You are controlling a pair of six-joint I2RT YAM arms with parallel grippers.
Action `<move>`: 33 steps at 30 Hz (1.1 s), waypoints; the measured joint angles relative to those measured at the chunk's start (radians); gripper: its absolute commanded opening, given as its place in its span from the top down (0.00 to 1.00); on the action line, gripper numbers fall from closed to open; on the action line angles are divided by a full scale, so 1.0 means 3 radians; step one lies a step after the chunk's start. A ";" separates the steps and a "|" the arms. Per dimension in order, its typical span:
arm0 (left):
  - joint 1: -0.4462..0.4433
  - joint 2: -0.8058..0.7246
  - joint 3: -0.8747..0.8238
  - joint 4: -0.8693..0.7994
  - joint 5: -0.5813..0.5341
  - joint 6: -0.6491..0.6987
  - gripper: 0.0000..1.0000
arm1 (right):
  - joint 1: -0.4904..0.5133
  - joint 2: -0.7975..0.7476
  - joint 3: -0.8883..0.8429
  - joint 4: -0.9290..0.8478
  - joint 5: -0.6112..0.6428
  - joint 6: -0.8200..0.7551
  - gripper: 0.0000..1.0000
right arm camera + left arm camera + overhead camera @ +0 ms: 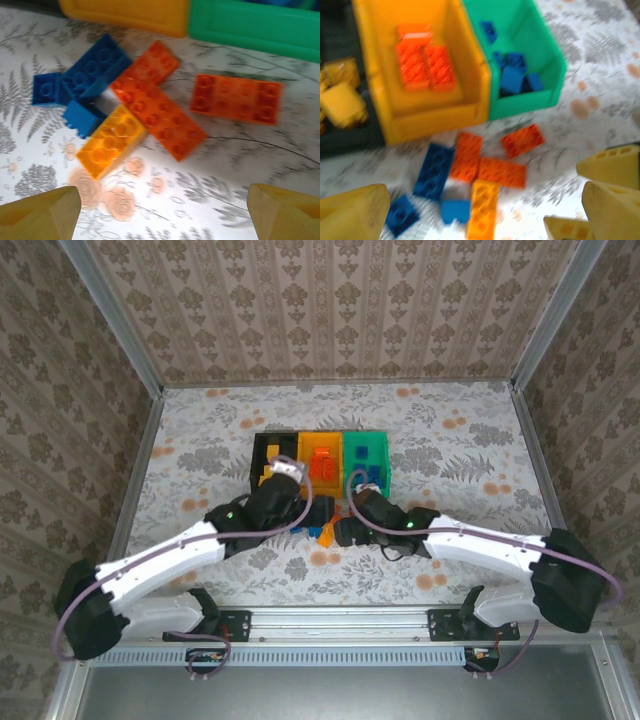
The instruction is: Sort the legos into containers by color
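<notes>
Yellow-orange bin point(427, 120): smooth plastic, rectangular, with red-orange studded bricks point(422, 62) inside. Green bin point(525, 102) touches its right side and holds blue bricks point(512, 77). Loose bricks point(160, 117), flat and mixed in colour, lie on the floral tabletop point(225, 165) just before its front wall. Left gripper point(480, 205) and right gripper point(162, 200) are both spread wide and empty.

Soft, even light fills the sharp overhead view, shadows faint beneath the arms point(160, 560); both wrist views are smeared by motion blur. The loose bricks point(150, 115) lose their edges; the near tablecloth point(200, 195) washes out pale.
</notes>
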 measured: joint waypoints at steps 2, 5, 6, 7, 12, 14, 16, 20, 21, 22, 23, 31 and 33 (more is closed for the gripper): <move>-0.0014 -0.0314 -0.0228 -0.0100 -0.0093 -0.0102 0.00 | 0.0089 0.0207 0.0155 0.0009 0.0001 0.0011 0.15; -0.0028 -0.0781 -0.0491 -0.0256 -0.0223 -0.0248 0.00 | 0.0207 0.0451 0.0306 0.0053 0.0011 0.0117 0.16; -0.0028 -0.0923 -0.0562 -0.0308 -0.0266 -0.0295 0.00 | 0.0249 0.0519 0.0340 0.0057 0.0036 0.0169 0.15; -0.0028 -0.1035 -0.0614 -0.0355 -0.0301 -0.0328 0.00 | 0.0289 0.0586 0.0370 0.0052 0.0070 0.0211 0.14; -0.0028 -0.1306 -0.0703 -0.0540 -0.0425 -0.0425 0.00 | 0.0472 0.0956 0.0610 -0.0070 0.0320 0.0464 0.11; -0.0028 -0.1338 -0.0703 -0.0573 -0.0464 -0.0426 0.00 | 0.0526 0.1073 0.0694 -0.0123 0.0432 0.0554 0.10; -0.0027 -0.1349 -0.0703 -0.0608 -0.0490 -0.0426 0.00 | 0.0571 0.1175 0.0782 -0.0192 0.0552 0.0641 0.10; -0.0027 -0.1348 -0.0703 -0.0628 -0.0511 -0.0426 0.00 | 0.0605 0.1352 0.0949 -0.0310 0.0760 0.0787 0.13; -0.0027 -0.1349 -0.0703 -0.0629 -0.0511 -0.0426 0.00 | 0.0605 0.1387 0.0975 -0.0332 0.0810 0.0813 0.13; -0.0027 -0.1353 -0.0704 -0.0629 -0.0512 -0.0426 0.00 | 0.0604 0.1422 0.0996 -0.0352 0.0844 0.0837 0.14; -0.0027 -0.1358 -0.0706 -0.0633 -0.0514 -0.0426 0.00 | 0.0604 0.1453 0.1010 -0.0369 0.0881 0.0858 0.14; -0.0024 -0.1428 -0.0753 -0.0698 -0.0562 -0.0426 0.00 | 0.0594 0.1582 0.1021 -0.0528 0.1043 0.1003 0.23; -0.0024 -0.1433 -0.0753 -0.0698 -0.0561 -0.0427 0.00 | 0.0595 0.1550 0.0950 -0.0524 0.1082 0.1057 0.26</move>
